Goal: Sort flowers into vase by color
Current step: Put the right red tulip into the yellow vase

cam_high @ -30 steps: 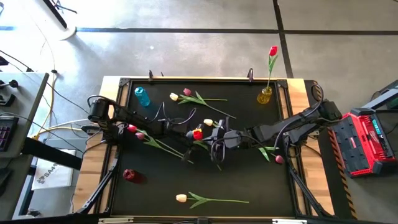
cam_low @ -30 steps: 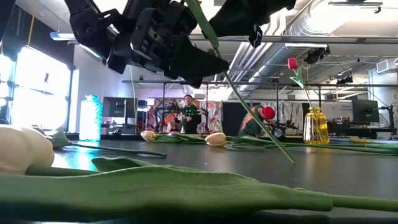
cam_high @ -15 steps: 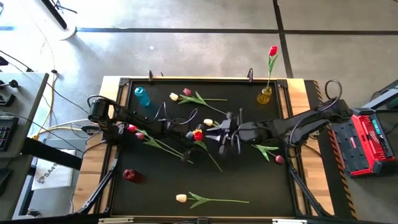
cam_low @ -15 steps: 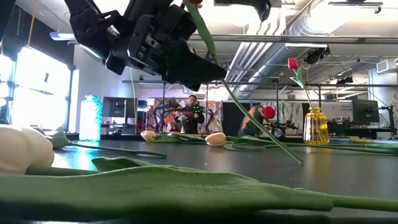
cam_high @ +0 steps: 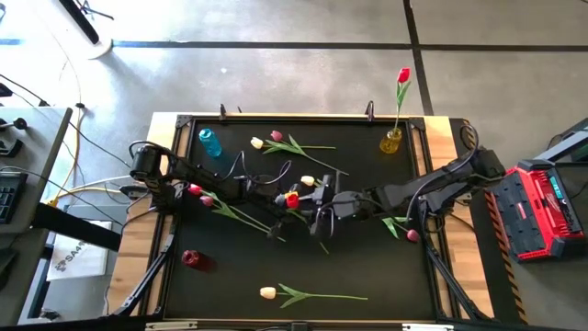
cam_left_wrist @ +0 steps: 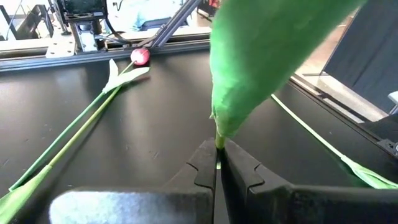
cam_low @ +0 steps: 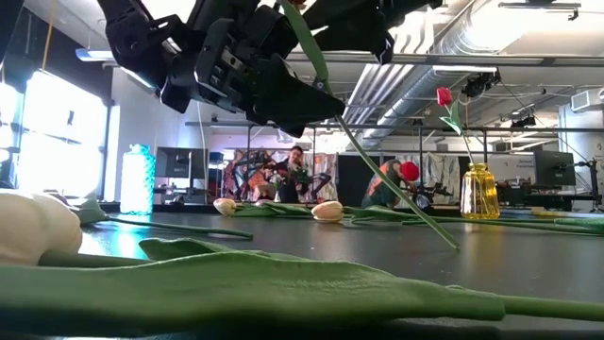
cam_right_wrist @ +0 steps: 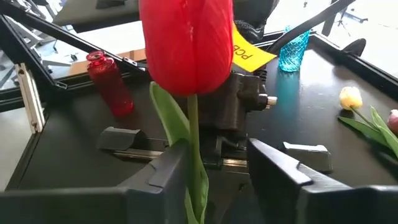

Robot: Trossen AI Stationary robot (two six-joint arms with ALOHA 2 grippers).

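My left gripper [cam_high: 285, 204], at the table's middle, is shut on a red tulip [cam_high: 292, 198] with its head up and its stem slanting down. Facing it from the right, my right gripper [cam_right_wrist: 211, 168] is open, with a finger on either side of the stem just under the red head [cam_right_wrist: 189, 43]. A yellow vase [cam_high: 391, 141] at the far right holds another red tulip [cam_high: 402, 76]. A blue vase [cam_high: 209, 142] stands far left and a red vase [cam_high: 190, 259] near left. Cream and pink tulips lie flat on the table. My left gripper pinches the stem [cam_left_wrist: 218, 144] between its two fingertips, just under a broad green leaf [cam_left_wrist: 261, 56]. It comes in slanting from the table's left. The tulip is tilted, with its head above the fingers and its stem's lower end [cam_low: 453, 246] down at the table. My right gripper stands open around the stem; the leaf [cam_right_wrist: 177, 134] lies close to one finger [cam_right_wrist: 165, 171], and I cannot tell whether they touch.
Loose tulips lie around the grippers: a cream one [cam_high: 266, 292] near the front edge, a cream and a pink one [cam_high: 266, 141] at the back, a pink one [cam_high: 412, 235] at the right, and others under my left arm [cam_high: 200, 195]. A raised frame [cam_high: 303, 118] borders the black table.
My right gripper drew back toward the table's right edge and upward, then returned to the red tulip. The tulip has stayed in my left gripper, and its stem's lower end has swung slightly.
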